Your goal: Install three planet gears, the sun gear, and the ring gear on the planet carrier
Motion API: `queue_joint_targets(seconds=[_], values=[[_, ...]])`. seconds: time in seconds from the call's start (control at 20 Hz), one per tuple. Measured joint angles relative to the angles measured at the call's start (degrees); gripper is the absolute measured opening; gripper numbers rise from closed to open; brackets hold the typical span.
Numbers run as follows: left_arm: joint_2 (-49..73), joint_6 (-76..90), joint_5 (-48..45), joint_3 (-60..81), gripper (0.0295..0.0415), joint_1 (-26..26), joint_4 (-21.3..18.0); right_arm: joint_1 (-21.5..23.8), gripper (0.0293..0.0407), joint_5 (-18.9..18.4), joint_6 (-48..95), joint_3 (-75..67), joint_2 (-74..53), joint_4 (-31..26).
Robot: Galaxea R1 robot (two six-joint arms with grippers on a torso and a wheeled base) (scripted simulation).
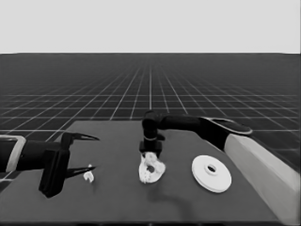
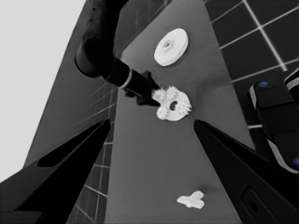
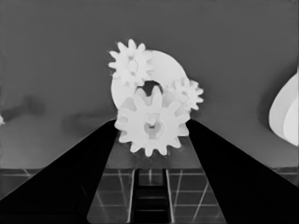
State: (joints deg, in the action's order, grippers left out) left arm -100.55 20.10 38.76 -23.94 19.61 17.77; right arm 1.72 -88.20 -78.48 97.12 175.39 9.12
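Gears first: two small gears point(image 3: 132, 63) sit on the smaller round part point(image 3: 161, 74) mid-table, and the right gripper point(image 1: 151, 151) hangs right over it, fingers closed on a third gear point(image 3: 152, 123) pinched between them, just above the part's hole. The larger round part point(image 1: 211, 173) lies off to the right, well apart. The left gripper point(image 1: 87, 153) waits at the table's left end, fingers spread wide, with a thin white piece point(image 1: 88, 176) lying near them.
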Motion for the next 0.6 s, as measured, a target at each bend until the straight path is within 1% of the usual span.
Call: queue_joint_targets(seconds=[0.1,0.15,0.2,0.3,0.6], values=[[0.0,0.0,0.0,0.0,0.0385,0.0,0.0,0.0,0.031,0.0,0.2,0.5,0.3,0.0],[0.0,0.0,0.0,0.0,0.0385,0.0,0.0,-2.7,0.031,0.8,1.1,1.9,0.6,2.8],[0.0,0.0,0.0,0.0,0.0385,0.0,0.0,-4.6,0.031,1.3,1.8,3.0,0.9,4.4],[0.0,0.0,0.0,0.0,0.0385,0.0,0.0,-6.2,0.031,1.9,2.5,4.2,1.3,5.9],[0.0,0.0,0.0,0.0,0.0385,0.0,0.0,-7.0,0.031,2.2,2.9,4.9,1.5,6.6]])
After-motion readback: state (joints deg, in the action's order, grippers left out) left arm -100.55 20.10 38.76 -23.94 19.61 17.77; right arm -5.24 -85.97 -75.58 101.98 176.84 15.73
